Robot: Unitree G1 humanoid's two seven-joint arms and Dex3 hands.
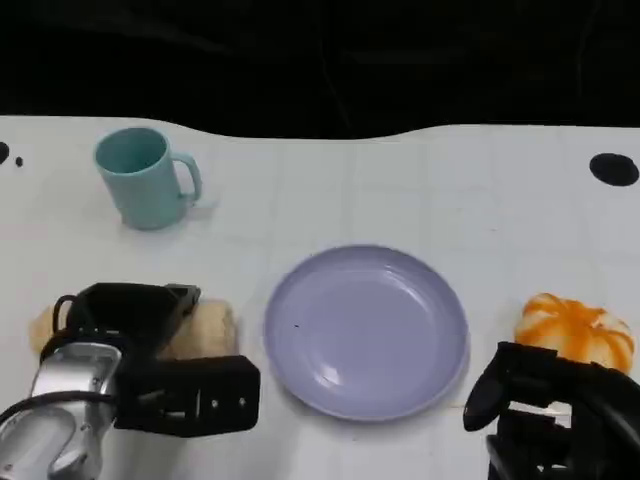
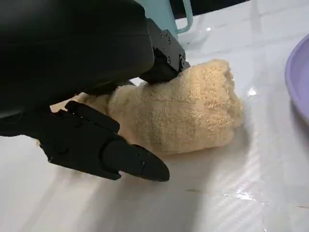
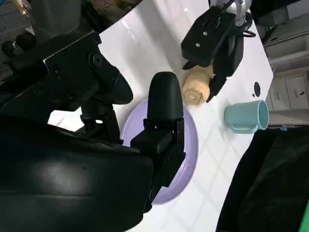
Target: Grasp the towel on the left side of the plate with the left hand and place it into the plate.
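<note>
**Closing on the towel: where the grasp could fail**

Looking down in the head view, the left hand (image 1: pixel 150 370) covers most of the rolled towel (image 1: pixel 205 328), which lies on the white table (image 1: pixel 400 180) just left of the purple plate (image 1: pixel 366 330), apart from its rim. A teal mug (image 1: pixel 145 178) stands well behind, and the right hand (image 1: pixel 560 410) hovers near a small orange pumpkin (image 1: pixel 578 328); whether it is spread or curled I cannot tell.

The left wrist view adds what the head view hides: one finger presses on the towel's top while another lies low beside it, not yet wrapped. Likely risks: the roll squashing, unrolling, or sliding away.

The right wrist view shows that hand holding nothing beside the plate.
</note>
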